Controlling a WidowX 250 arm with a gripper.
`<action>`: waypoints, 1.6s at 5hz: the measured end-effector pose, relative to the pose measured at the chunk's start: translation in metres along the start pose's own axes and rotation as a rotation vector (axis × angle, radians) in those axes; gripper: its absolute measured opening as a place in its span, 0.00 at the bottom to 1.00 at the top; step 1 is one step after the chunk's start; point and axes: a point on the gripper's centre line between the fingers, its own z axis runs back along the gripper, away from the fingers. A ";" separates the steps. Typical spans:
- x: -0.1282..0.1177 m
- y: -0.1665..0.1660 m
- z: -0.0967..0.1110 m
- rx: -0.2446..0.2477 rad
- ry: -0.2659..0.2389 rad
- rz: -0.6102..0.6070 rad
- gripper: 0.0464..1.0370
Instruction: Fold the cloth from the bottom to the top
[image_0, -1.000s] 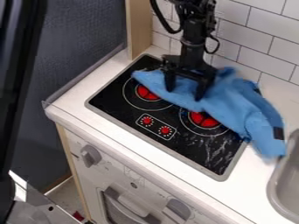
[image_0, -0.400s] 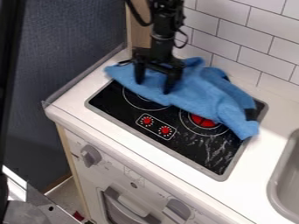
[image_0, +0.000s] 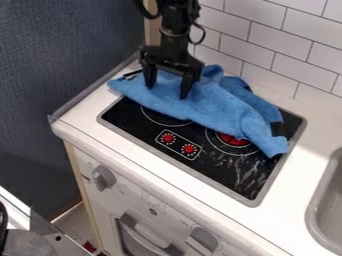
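Note:
My gripper (image_0: 167, 91) hangs over the back left part of the stove, with its two fingers spread apart against the upper left part of the blue cloth (image_0: 217, 107). The cloth lies bunched and creased diagonally across the back of the black stovetop, from the counter's back left to the right side of the stove. A dark patch shows near its right end. Whether any fabric is pinched between the fingers cannot be told.
The stovetop (image_0: 200, 162) has red burner marks and two printed dials at its front. A grey sink (image_0: 324, 200) is at the right edge. White wall tiles (image_0: 287, 55) rise behind, and a wooden post (image_0: 153, 37) stands at the back left.
The gripper has moved left across the stove. The cloth has shifted left with it, covering the back left burner and uncovering the counter at the right.

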 end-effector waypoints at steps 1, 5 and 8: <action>0.002 -0.008 0.006 0.012 -0.001 -0.002 0.96; 0.001 -0.065 0.071 -0.126 -0.058 -0.005 0.96; -0.019 -0.153 0.074 -0.145 0.053 -0.165 0.96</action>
